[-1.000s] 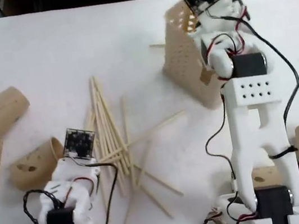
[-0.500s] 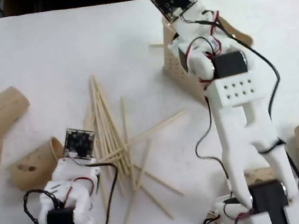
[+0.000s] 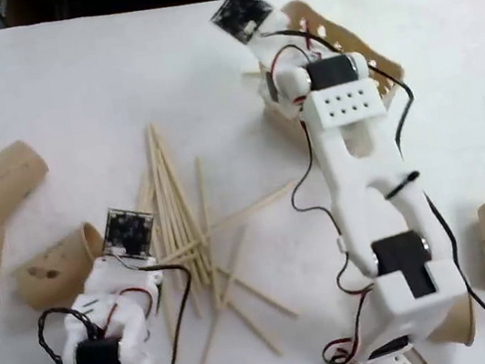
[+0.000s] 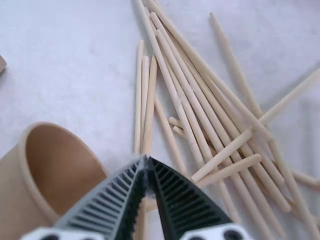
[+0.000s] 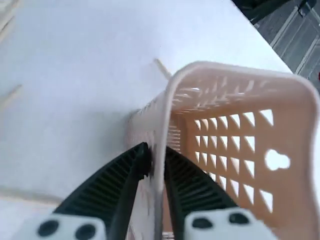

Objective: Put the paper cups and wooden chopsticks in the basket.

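A fixed overhead camera looked steeply down on the white table (image 3: 53,92) from above its near edge, where both arms stood, taking in the surface up to the far edge. The left wrist camera peered close along the left gripper (image 4: 146,172) onto the chopsticks (image 4: 200,115) and a paper cup (image 4: 45,170) toward the near-left corner, a patch the overhead view shared; the right wrist camera sat tight behind the right gripper (image 5: 155,160), facing the basket (image 5: 235,125) near the far edge, likewise shared overhead.
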Controlling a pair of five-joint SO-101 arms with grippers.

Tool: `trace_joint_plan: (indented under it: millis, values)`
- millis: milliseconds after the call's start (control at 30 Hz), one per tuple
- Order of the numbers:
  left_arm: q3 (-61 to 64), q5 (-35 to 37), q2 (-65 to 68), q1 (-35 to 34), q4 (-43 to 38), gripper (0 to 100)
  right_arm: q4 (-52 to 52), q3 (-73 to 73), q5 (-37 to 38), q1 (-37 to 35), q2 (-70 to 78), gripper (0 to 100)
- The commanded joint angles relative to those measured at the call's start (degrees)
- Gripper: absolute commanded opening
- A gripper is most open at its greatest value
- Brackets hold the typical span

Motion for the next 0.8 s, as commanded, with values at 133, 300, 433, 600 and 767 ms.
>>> trace_joint_plan:
  millis: [133,300,433,600,767]
  values:
    - [-0.26,-0.26,-0.48,0.04,-1.14,2,10.59,-11.87,12.04,-2.59,1.98,2.0]
    - [-0.26,-0.26,-0.48,0.04,-1.14,2,12.44,-12.84,17.05,-6.37,1.89,2.0]
    - [-0.26,-0.26,-0.48,0.04,-1.14,2,10.42,-12.84,19.43,-9.01,1.89,2.0]
    - [-0.26,-0.26,-0.48,0.04,-1.14,2,6.11,-12.84,19.96,-10.86,1.89,2.0]
    - [-0.26,-0.26,-0.48,0.04,-1.14,2,5.93,-12.84,19.69,-13.58,1.80,2.0]
